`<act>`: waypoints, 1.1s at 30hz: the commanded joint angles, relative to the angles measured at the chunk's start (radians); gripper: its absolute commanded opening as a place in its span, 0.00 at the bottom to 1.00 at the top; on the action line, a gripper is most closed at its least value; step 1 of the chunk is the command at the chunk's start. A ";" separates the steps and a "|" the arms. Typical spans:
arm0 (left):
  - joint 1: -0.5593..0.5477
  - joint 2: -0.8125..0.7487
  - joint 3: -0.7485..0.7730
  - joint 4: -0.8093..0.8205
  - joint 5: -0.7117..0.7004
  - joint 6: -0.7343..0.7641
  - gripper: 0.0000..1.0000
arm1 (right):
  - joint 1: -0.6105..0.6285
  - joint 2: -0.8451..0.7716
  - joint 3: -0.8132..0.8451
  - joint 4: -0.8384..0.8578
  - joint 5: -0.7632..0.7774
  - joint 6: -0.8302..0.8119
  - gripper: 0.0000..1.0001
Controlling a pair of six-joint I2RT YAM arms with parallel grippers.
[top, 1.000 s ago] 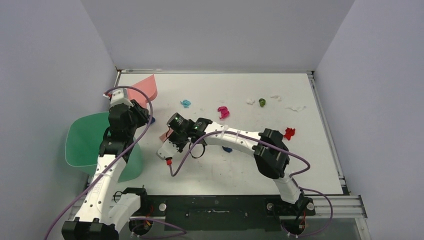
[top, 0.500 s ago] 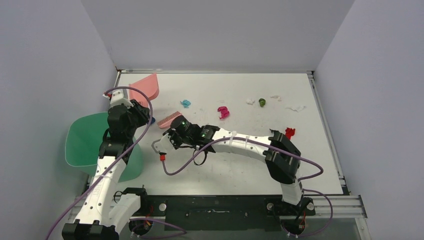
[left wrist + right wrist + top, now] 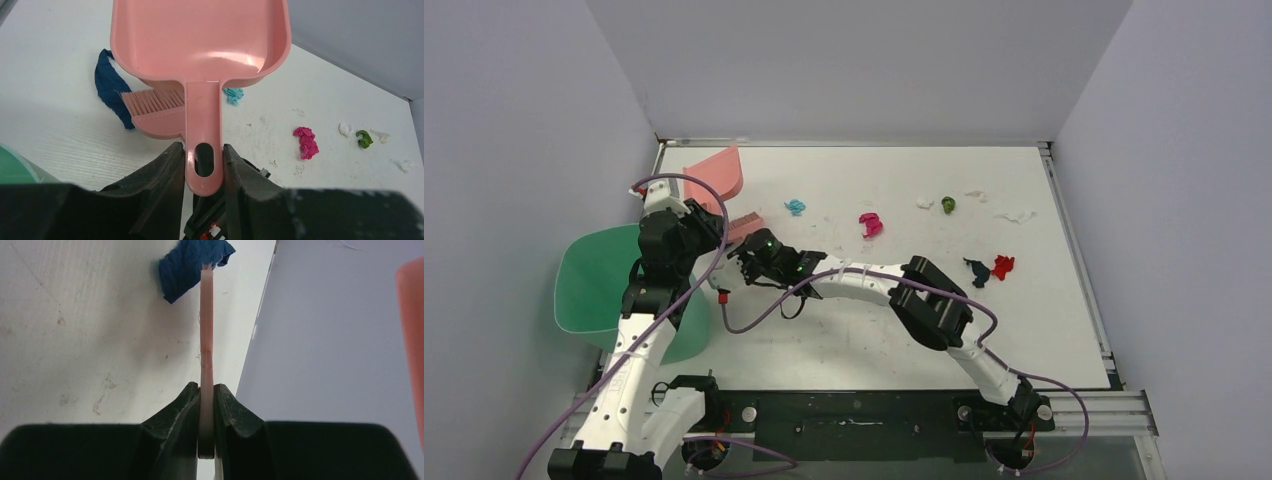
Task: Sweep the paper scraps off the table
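Observation:
My left gripper (image 3: pixel 707 218) (image 3: pixel 202 150) is shut on the handle of the pink dustpan (image 3: pixel 715 172) (image 3: pixel 200 40), which is held up over the far left of the table (image 3: pixel 874 330). My right gripper (image 3: pixel 746 252) (image 3: pixel 206 390) is shut on the pink hand brush (image 3: pixel 744 225) (image 3: pixel 206 330), whose bristles (image 3: pixel 152 100) sit below the pan against a dark blue scrap (image 3: pixel 107 85) (image 3: pixel 192 262). Other scraps lie apart on the table: teal (image 3: pixel 795 207), magenta (image 3: pixel 870 224), green (image 3: pixel 948 204), white (image 3: pixel 1016 215), red (image 3: pixel 1002 265) and a dark one (image 3: pixel 975 270).
A mint-green bin (image 3: pixel 589 285) stands off the table's left edge beside the left arm. The right arm stretches across the middle of the table with a purple cable looping under it. Grey walls close the back and sides.
My right arm has swung left and carried the brush to the dark blue scrap, below the raised dustpan. A dark scrap beside the red one has come into view. The left arm barely moved.

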 commanded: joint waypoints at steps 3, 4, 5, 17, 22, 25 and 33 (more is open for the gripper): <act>0.008 -0.027 0.005 0.064 0.014 0.003 0.00 | 0.003 0.003 0.047 0.091 -0.035 -0.016 0.05; 0.008 -0.029 0.005 0.065 0.012 0.003 0.00 | 0.003 -0.002 0.039 0.080 -0.045 -0.025 0.05; 0.008 -0.031 0.005 0.064 0.012 0.003 0.00 | 0.003 -0.007 0.036 0.050 -0.047 -0.041 0.05; 0.008 -0.033 0.003 0.067 0.034 0.001 0.00 | 0.012 -0.090 -0.023 -0.314 0.016 -0.070 0.05; 0.008 -0.032 0.002 0.071 0.048 0.003 0.00 | 0.027 -0.187 -0.068 -0.517 0.021 -0.036 0.05; 0.008 -0.026 0.003 0.069 0.053 0.003 0.00 | 0.040 -0.248 -0.108 -0.654 0.017 -0.010 0.05; -0.004 0.002 0.006 0.065 0.064 0.012 0.00 | 0.073 -0.491 -0.306 -0.895 -0.017 0.117 0.05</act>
